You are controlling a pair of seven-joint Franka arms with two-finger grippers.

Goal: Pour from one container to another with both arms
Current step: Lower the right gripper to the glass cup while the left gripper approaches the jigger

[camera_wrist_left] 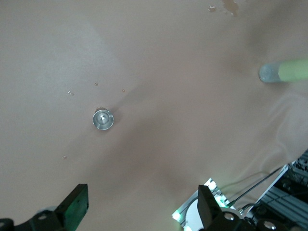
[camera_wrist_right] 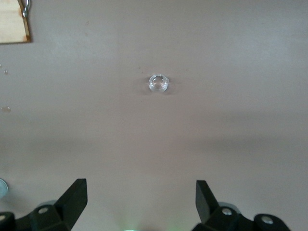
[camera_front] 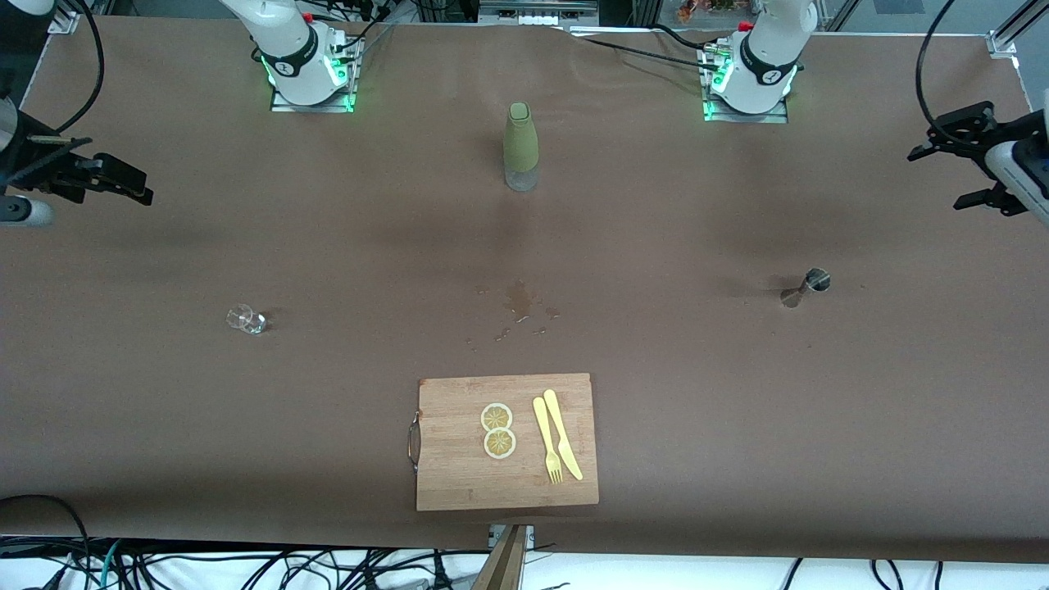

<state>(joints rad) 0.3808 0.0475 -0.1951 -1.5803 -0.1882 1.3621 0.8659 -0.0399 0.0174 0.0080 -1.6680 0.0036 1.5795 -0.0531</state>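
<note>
A small steel jigger [camera_front: 810, 285] [camera_wrist_left: 103, 119] stands on the brown cloth toward the left arm's end. A small clear glass [camera_front: 245, 319] [camera_wrist_right: 158, 83] stands toward the right arm's end. A green bottle with a clear bottom [camera_front: 520, 147] [camera_wrist_left: 284, 71] stands upright between the two bases. My left gripper [camera_front: 971, 164] [camera_wrist_left: 142, 207] hangs open high over its end of the table, holding nothing. My right gripper [camera_front: 106, 180] [camera_wrist_right: 141, 202] hangs open high over its own end, also holding nothing.
A wooden cutting board [camera_front: 459, 475] lies near the front camera with two lemon slices [camera_front: 497, 430], a yellow fork [camera_front: 547, 442] and a yellow knife [camera_front: 564, 434]. A wet stain [camera_front: 519, 299] marks the cloth's middle. Cables run along the table's edges.
</note>
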